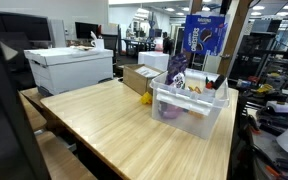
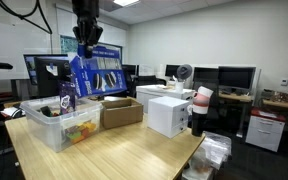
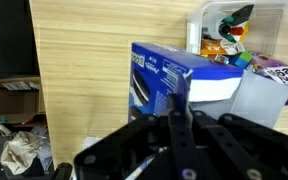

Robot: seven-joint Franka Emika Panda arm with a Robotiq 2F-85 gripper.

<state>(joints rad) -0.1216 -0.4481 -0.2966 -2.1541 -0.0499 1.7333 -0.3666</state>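
My gripper (image 2: 87, 46) is shut on the top edge of a blue printed carton (image 2: 100, 72) and holds it in the air over the table. The carton (image 1: 204, 35) hangs above a clear plastic bin (image 1: 192, 112) that holds several colourful packets and an upright purple bag (image 1: 176, 70). From the wrist, my gripper (image 3: 176, 103) pinches the carton (image 3: 164, 72), with the bin (image 3: 246, 28) beyond it to the right. The carton's lower end is near the bin (image 2: 54, 128) rim; I cannot tell if it touches.
The bin stands on a light wooden table (image 1: 114, 125). An open cardboard box (image 2: 121, 112) and a white box (image 2: 168, 114) sit beside it. Another white box (image 1: 69, 68) lies off the table's far side. Desks with monitors fill the background.
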